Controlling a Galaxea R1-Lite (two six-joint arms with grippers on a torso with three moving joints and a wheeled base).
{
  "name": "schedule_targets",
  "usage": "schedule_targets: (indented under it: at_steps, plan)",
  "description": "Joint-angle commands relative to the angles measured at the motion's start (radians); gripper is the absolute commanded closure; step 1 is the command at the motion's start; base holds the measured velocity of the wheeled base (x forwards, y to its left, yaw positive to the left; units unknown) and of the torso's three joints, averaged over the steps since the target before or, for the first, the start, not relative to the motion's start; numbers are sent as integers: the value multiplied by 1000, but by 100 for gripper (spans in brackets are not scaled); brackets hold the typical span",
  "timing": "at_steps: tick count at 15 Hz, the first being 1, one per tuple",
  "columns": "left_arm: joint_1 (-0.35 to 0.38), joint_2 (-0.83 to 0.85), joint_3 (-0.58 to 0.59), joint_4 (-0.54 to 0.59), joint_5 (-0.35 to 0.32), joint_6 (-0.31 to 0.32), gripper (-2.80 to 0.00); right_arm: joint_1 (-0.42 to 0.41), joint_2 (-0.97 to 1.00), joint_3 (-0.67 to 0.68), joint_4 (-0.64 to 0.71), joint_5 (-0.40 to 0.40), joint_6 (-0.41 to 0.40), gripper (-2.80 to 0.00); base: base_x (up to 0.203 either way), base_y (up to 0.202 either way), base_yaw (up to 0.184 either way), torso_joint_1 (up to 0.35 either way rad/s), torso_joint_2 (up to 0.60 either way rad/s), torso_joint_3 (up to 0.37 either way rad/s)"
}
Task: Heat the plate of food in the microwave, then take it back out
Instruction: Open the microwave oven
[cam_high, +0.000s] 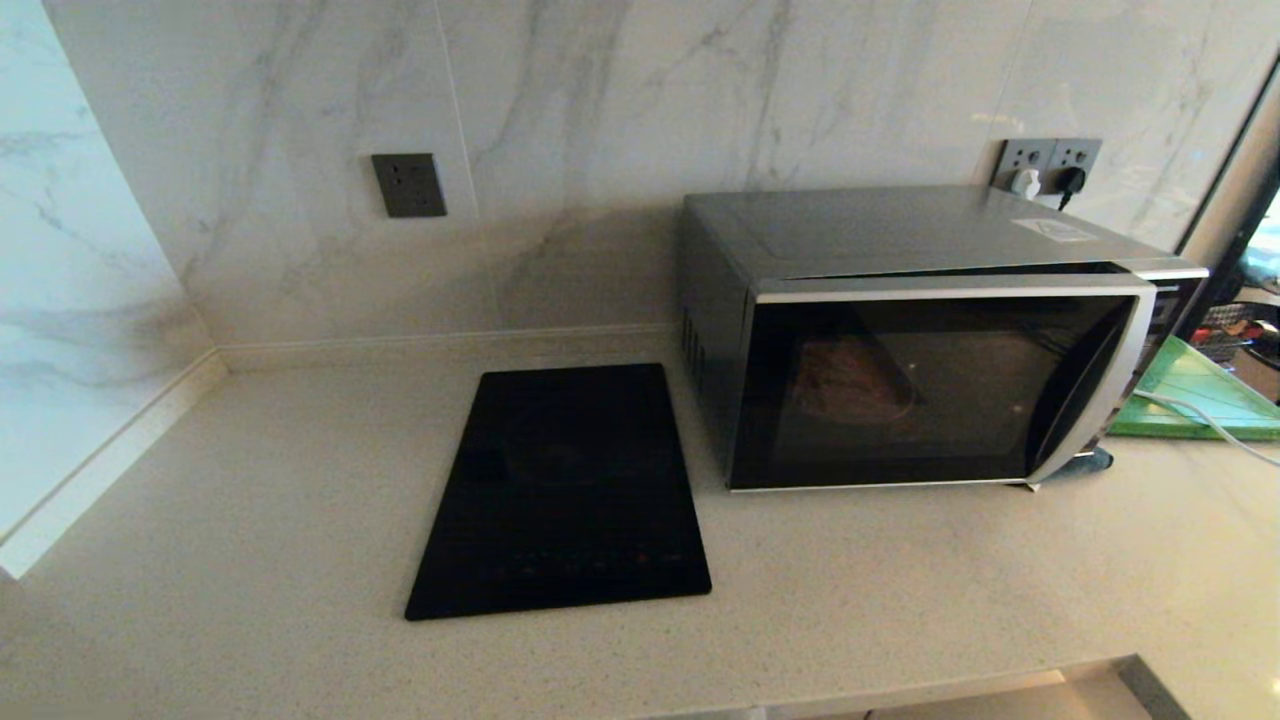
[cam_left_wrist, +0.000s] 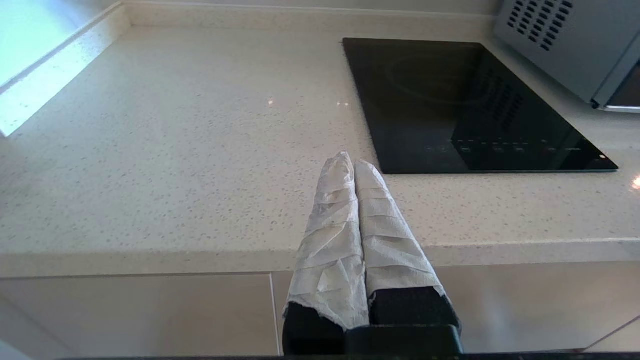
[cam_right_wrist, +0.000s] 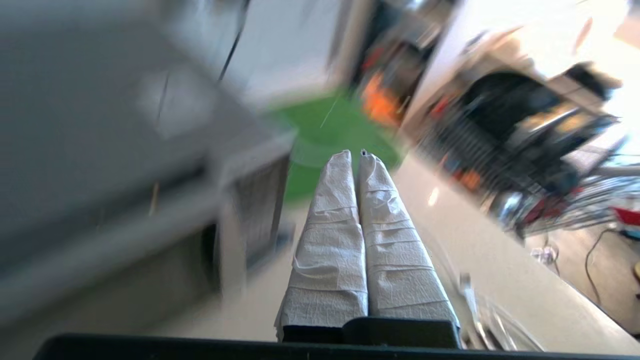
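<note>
The black and silver microwave (cam_high: 900, 340) stands at the back right of the counter, its dark glass door slightly ajar on the handle side. Through the glass I make out a dim rounded shape (cam_high: 850, 385), likely the plate of food; no fries can be made out. Neither gripper shows in the head view. My left gripper (cam_left_wrist: 352, 161) is shut and empty, its white-wrapped fingers over the counter's front edge near the cooktop, with the microwave's vented side (cam_left_wrist: 565, 45) off at the far right. My right gripper (cam_right_wrist: 356, 154) is shut and empty beside the blurred microwave (cam_right_wrist: 100, 150).
A flat black cooktop (cam_high: 565, 490) lies left of the microwave. A green board (cam_high: 1200, 395) with a white cable (cam_high: 1205, 418) across it lies at its right. Wall sockets (cam_high: 409, 185) sit behind. Wire racks with clutter (cam_right_wrist: 550, 165) stand past the counter's right end.
</note>
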Motion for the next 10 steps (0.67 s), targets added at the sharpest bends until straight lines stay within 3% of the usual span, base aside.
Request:
schedule_targets:
  at_steps: [1,5,10]
  plan:
    - [1,2,0,-1,2,-1,0,-18,99,-103,319,155,38,0,0,0,0,0,0,0]
    - [1,2,0,-1,1,-1,0,-19,146,-126,377,322,158,0,0,0,0,0,0,0]
    - [1,2,0,-1,1,-1,0,-20,181,-138,311,463,360,0,0,0,0,0,0,0]
